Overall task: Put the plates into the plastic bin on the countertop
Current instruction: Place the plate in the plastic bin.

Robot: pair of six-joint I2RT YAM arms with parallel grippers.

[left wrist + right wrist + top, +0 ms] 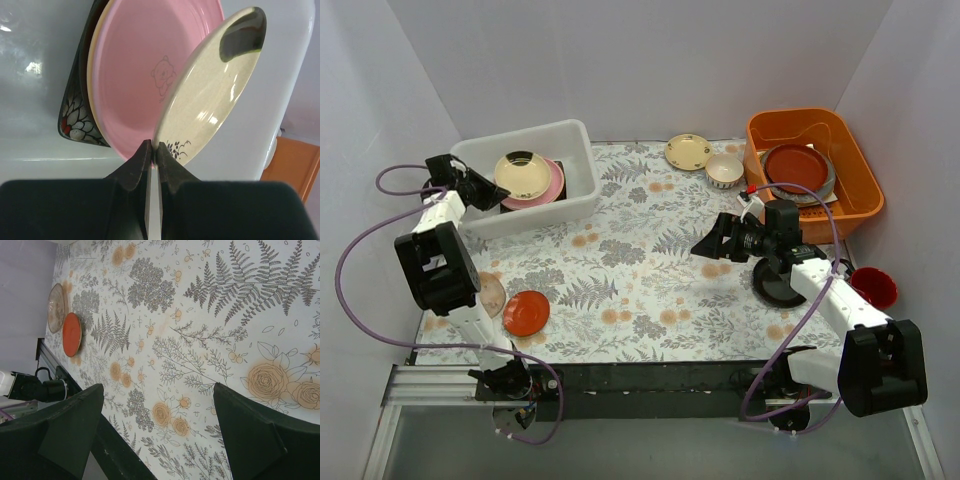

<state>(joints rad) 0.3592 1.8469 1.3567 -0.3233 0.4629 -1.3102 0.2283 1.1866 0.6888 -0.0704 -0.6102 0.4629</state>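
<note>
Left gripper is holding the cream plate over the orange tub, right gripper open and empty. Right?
Not quite. The left gripper holds the cream plate over the white plastic bin, not the orange tub; the top external view shows it. The right gripper is open and empty, as you said.

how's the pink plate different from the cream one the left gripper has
The pink plate lies flat in the plastic bin; the cream plate is tilted, its rim pinched by the left gripper. The pink plate has a bear drawing at its centre; the cream plate has a small black floral print near its edge. Both are round.
</note>
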